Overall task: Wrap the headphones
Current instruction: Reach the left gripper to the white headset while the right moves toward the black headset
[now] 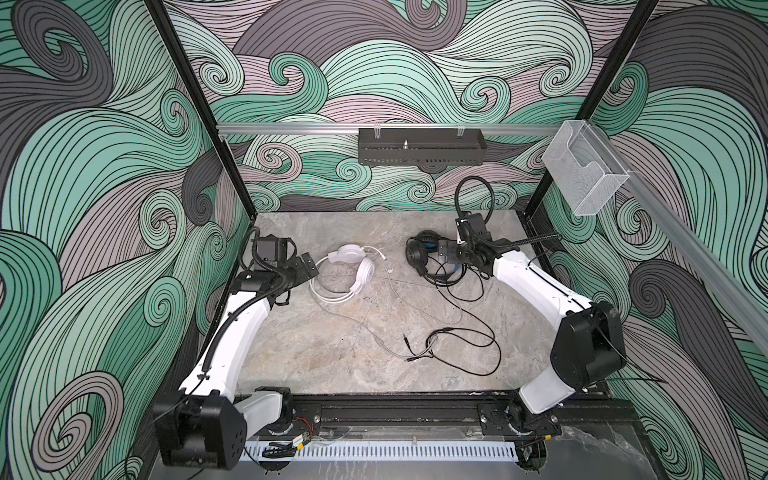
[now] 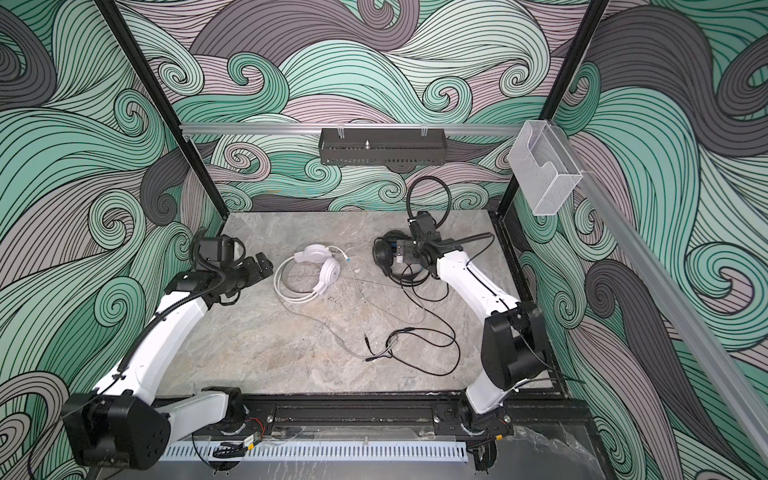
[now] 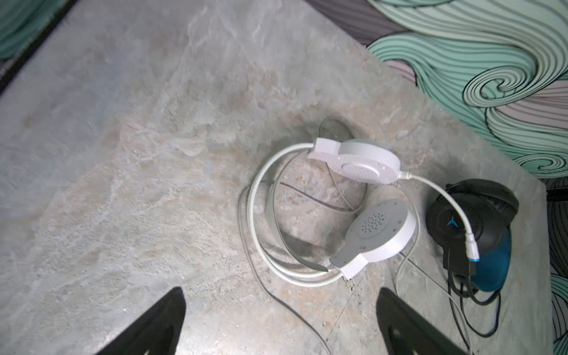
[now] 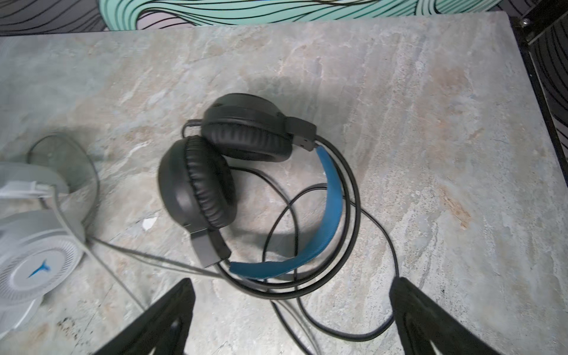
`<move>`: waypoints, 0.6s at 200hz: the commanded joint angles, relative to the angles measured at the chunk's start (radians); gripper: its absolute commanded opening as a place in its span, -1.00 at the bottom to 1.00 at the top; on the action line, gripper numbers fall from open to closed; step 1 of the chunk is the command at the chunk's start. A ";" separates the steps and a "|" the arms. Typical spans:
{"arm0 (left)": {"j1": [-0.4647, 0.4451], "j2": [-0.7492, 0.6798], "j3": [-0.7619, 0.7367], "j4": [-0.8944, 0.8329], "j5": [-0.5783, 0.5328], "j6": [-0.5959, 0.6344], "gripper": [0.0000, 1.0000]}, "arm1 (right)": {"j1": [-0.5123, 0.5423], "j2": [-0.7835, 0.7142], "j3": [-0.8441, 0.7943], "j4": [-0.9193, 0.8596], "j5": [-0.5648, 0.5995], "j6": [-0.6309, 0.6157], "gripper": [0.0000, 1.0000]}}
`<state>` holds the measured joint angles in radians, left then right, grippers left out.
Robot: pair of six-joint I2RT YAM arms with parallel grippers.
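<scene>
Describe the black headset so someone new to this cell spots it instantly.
On the grey marble tabletop, look at the far right area, by the tip of the right arm. The black headphones lie there. Unlike the white headphones to their left, they have padded black ear cushions and a blue headband lining.

Grey stone-look table [image 1: 291, 332], white headphones [image 1: 365, 272], black headphones [image 1: 415, 254], cords [image 1: 442, 330] sprawled

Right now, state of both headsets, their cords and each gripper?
white headphones: lying down, not held
pale cord: unwrapped, trailing loose
black headphones: lying down, not held
black cord: unwrapped, sprawled in loose loops
left gripper: open, empty, by the white headphones
right gripper: open, empty, at the black headphones
</scene>
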<state>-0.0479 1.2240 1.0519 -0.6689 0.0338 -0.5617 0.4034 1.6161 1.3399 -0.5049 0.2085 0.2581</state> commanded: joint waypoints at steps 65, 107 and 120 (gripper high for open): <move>-0.054 0.367 0.081 -0.072 0.009 -0.169 0.78 | 0.170 -0.134 0.024 -0.174 -0.001 -0.154 0.99; -0.088 0.546 0.192 -0.072 -0.031 -0.187 0.65 | 0.209 -0.139 0.037 -0.173 0.004 -0.197 0.99; -0.089 0.597 0.232 -0.080 -0.030 -0.188 0.61 | 0.214 -0.142 0.038 -0.173 0.003 -0.204 0.99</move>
<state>-0.1272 1.7599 1.2083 -0.7357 0.0364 -0.7219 0.6037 1.4879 1.3594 -0.6590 0.2043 0.0875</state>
